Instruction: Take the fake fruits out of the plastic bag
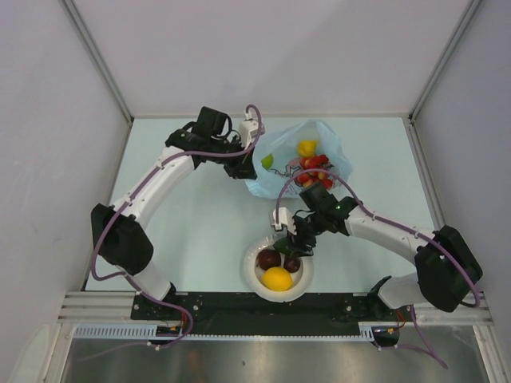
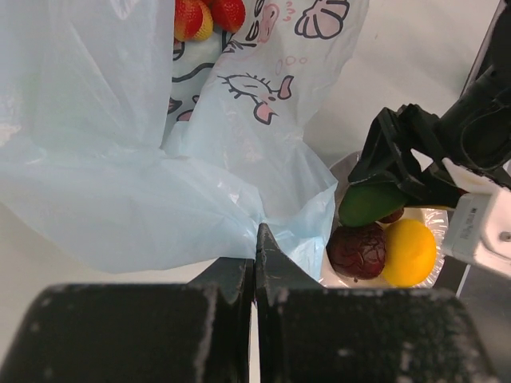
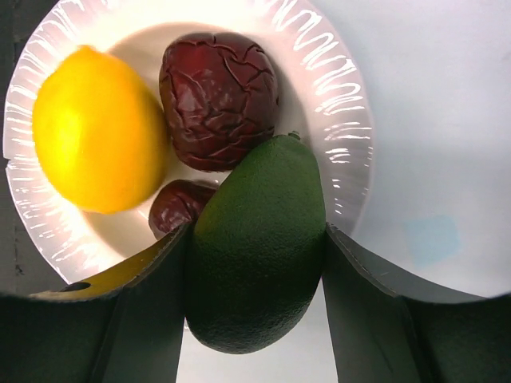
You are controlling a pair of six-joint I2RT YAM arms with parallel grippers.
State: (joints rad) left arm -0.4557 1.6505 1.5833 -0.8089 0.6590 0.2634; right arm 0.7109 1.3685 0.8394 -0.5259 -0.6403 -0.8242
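Note:
The light-blue plastic bag (image 1: 299,159) lies at the back centre, with a yellow fruit (image 1: 306,148), red fruits (image 1: 313,169) and a green fruit (image 1: 267,162) inside. My left gripper (image 1: 242,169) is shut on the bag's edge (image 2: 263,215). My right gripper (image 1: 297,243) is shut on the dark green avocado (image 3: 257,247) and holds it above the white bowl (image 1: 249,275). The avocado also shows in the left wrist view (image 2: 371,202). In the bowl lie a yellow lemon (image 3: 96,140) and two dark red fruits (image 3: 217,100).
The white bowl's rim (image 3: 339,128) sits near the table's front edge, between the arm bases. White walls enclose the pale table (image 1: 192,215) on the left, right and back.

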